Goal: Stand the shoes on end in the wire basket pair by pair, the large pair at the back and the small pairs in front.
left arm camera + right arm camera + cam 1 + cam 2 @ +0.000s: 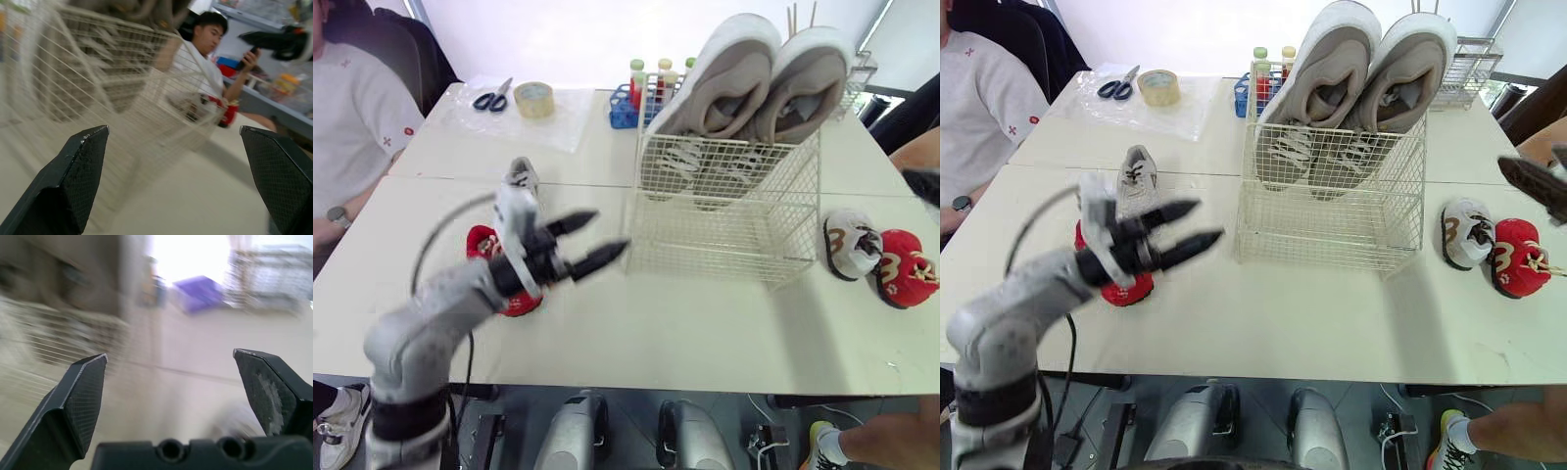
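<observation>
Fingers (73,181) of the left gripper (610,232) stand wide apart and hold nothing. They hover just left of the white wire basket (724,225) and point toward it. Off the basket's right side, the right gripper (168,355) is likewise spread and empty.

At the back of the basket the large beige-and-white sneakers (754,78) stand on end, heels up and toes down, with their openings facing the front.

Left of the basket a small red cloth shoe (481,242) lies under the left arm. A small grey sneaker (1138,181) sits just behind it, its long axis running front to back.

Right of the basket a small white-and-brown shoe (850,245) and a second small red shoe (906,269) lie side by side, touching, on the desk (656,333). I cannot tell which way their toes point.

The small shoes look light, soft in the upper and stiffer at the sole. A pinch from sole to instep, or at the heel collar, should hold one without crushing it.
</observation>
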Robot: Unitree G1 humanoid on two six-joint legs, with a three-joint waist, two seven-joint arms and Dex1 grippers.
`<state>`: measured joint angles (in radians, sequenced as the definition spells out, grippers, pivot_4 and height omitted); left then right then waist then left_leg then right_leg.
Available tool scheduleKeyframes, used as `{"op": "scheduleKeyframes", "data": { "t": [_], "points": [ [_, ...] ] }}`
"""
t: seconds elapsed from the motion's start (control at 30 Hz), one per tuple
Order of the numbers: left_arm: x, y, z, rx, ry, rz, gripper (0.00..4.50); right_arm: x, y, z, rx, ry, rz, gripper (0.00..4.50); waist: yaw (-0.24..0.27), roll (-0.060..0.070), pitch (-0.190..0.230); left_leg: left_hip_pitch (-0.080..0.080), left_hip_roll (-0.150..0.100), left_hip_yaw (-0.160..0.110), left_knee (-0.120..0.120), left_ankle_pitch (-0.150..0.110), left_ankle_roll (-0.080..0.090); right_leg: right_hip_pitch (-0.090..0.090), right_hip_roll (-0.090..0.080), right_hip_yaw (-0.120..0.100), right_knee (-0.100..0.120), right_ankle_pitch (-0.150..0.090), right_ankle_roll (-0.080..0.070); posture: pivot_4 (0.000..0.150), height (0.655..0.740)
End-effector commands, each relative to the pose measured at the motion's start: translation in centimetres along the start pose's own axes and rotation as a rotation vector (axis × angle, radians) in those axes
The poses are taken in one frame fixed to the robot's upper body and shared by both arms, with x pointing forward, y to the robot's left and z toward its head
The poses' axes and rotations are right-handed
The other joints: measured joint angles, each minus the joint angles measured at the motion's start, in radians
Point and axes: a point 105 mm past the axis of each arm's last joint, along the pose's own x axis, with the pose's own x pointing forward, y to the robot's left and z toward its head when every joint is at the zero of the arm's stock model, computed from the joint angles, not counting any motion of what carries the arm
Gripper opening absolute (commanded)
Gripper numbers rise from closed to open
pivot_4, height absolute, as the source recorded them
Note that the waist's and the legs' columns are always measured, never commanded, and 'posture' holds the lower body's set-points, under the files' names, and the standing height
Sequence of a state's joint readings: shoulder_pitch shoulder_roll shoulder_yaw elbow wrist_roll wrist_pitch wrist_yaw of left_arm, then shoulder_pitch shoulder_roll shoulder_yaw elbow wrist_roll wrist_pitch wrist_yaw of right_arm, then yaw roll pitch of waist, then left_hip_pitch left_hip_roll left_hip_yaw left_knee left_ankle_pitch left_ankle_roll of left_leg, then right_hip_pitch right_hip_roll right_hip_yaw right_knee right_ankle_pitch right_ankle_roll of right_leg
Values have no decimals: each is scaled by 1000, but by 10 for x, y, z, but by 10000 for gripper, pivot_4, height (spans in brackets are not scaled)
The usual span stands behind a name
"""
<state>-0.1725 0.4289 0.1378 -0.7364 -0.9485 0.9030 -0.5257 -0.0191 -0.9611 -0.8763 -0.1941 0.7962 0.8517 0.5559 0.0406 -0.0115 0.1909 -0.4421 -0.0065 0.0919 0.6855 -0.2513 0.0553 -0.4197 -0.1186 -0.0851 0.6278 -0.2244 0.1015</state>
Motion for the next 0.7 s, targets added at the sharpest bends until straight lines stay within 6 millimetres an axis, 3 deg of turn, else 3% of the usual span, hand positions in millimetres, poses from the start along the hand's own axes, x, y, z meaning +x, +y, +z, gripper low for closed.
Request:
{"op": "scheduleKeyframes", "data": {
  "t": [0.03, 0.13, 0.23, 0.37, 0.53, 0.7],
  "points": [
    [6, -35, -6, 33, 8, -80, 44598, -10, 1, -19, -59, -22, -131, 45000, -1, 7, -4, 0, 0, 0, 0, 0, 0, 0, 0, 0, 0, -1, -1, 1500, 7371],
    [8, -40, -4, 1, -43, -56, 44598, -17, 18, -53, -68, 27, -162, 45000, -2, 22, -13, 1, 0, 0, 0, 0, 0, 0, 1, 1, 1, -2, -3, 1500, 7371],
    [7, -46, -9, -10, -32, -56, 44598, -22, 17, -75, -75, 61, -268, 45000, -4, 28, -17, 2, 0, 0, -1, -3, 4, 0, 2, 1, 1, -2, -4, 1500, 7371],
    [8, -52, -22, 17, 36, -65, 44598, -5, 30, -107, -57, 124, -269, 45000, -6, 28, -18, 3, 1, 1, -1, -3, 5, -1, 5, 1, 1, -4, -7, 1500, 7371],
    [14, -50, -18, 25, -1, -23, 44598, 17, 26, -118, -54, 137, -255, 45000, -1, 29, -18, 2, 0, 1, -1, -3, 5, -1, 5, 2, 1, -4, -7, 1500, 7371],
    [6, -44, -20, 45, 14, 34, 44598, 41, 7, -126, -52, 130, -367, 45000, -6, 29, -18, 2, 0, 1, -1, -3, 6, -2, 5, 2, 0, -4, -7, 1500, 7371]
  ]
}}
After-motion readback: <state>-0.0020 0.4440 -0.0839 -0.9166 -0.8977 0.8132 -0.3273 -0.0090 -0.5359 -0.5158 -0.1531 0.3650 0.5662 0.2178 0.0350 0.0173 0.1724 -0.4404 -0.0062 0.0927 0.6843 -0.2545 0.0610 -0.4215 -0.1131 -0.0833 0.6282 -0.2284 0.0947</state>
